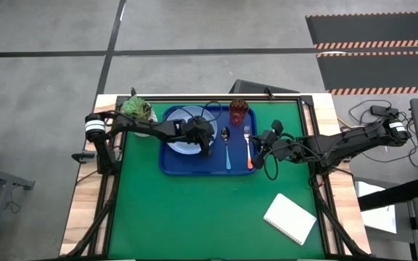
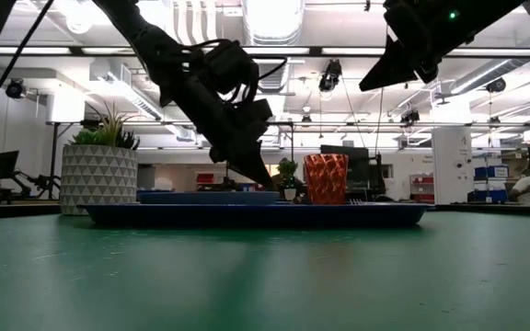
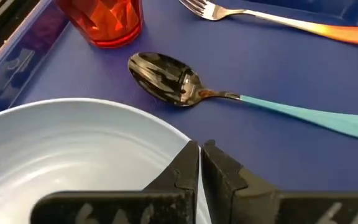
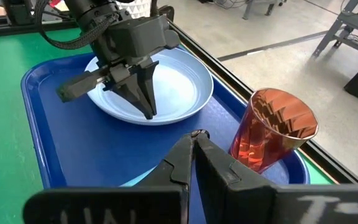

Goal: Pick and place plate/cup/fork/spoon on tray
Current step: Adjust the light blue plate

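The dark-blue tray (image 1: pixel 171 168) lies at the far middle of the green mat. On it lie the pale-blue plate (image 1: pixel 181 141), the blue-handled spoon (image 1: pixel 226 147) and the orange-handled fork (image 1: pixel 248 145). The reddish-brown cup (image 1: pixel 239 110) stands upright on it too. My left gripper (image 1: pixel 207 149) is down at the plate's right rim, fingers closed (image 3: pixel 201 148). My right gripper (image 1: pixel 257 155) is shut and empty (image 4: pixel 194 138), raised above the tray's right edge near the fork, and shows high up in the low view (image 2: pixel 375 81). My left gripper has its closed fingers at the plate's rim (image 3: pixel 180 135), on the side facing the spoon, one finger on the plate's inner side and one outside. The fingers come from above, slanting down (image 4: pixel 146 106). The plate lies flat on the tray.
A white pot with a green plant (image 1: pixel 138 111) stands just left of the tray's far corner. A white notepad (image 1: pixel 290 219) lies on the green mat (image 1: pixel 194 217) at the near right. Black frame rails run along the table's edges.
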{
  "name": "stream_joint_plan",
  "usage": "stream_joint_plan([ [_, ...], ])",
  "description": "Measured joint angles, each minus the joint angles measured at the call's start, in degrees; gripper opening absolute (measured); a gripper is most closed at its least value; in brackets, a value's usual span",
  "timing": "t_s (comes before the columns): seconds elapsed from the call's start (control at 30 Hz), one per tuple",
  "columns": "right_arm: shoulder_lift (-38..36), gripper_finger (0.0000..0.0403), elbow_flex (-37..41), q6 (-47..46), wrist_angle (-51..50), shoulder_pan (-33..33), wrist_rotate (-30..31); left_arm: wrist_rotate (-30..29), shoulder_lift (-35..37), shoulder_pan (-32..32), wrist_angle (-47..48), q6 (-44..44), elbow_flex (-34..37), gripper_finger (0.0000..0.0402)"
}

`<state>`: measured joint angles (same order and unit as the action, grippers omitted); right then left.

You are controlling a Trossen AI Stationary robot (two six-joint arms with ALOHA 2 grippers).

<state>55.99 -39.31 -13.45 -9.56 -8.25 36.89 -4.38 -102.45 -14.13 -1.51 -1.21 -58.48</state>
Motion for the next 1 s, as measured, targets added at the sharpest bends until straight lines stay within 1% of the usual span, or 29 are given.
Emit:
stream_joint_plan([
  [0.07, 0.0, 0.0009, 0.0, 0.0, 0.0, 0.0, 0.0, 0.0, 0.3, 0.0, 1.2, 0.0, -0.3, 0.0000],
  [0.33, 0.0, 0.0009, 0.0, 0.0, 0.0, 0.0, 0.0, 0.0, 3.2, 0.0, 11.5, 1.0, 0.5, 0.0000],
  [0.43, 0.0, 0.0009, 0.0, 0.0, 0.0, 0.0, 0.0, 0.0, 3.2, 0.0, 11.4, 2.0, 1.4, 0.0000],
  [0.53, 0.0, 0.0009, 0.0, 0.0, -0.2, 0.0, 0.0, 0.2, 2.6, 0.0, 9.3, 1.9, 1.8, 0.0000],
  [0.77, 0.0, 0.0009, 0.0, -0.4, -0.4, 0.0, 0.0, 4.3, 2.2, 0.1, 4.3, 1.6, 1.9, 0.0000],
  [1.0, 0.0, 0.0009, 0.0, -0.6, -0.5, 0.0, 0.0, 4.6, 2.2, 0.1, 3.4, 1.6, 1.9, 0.0000],
])
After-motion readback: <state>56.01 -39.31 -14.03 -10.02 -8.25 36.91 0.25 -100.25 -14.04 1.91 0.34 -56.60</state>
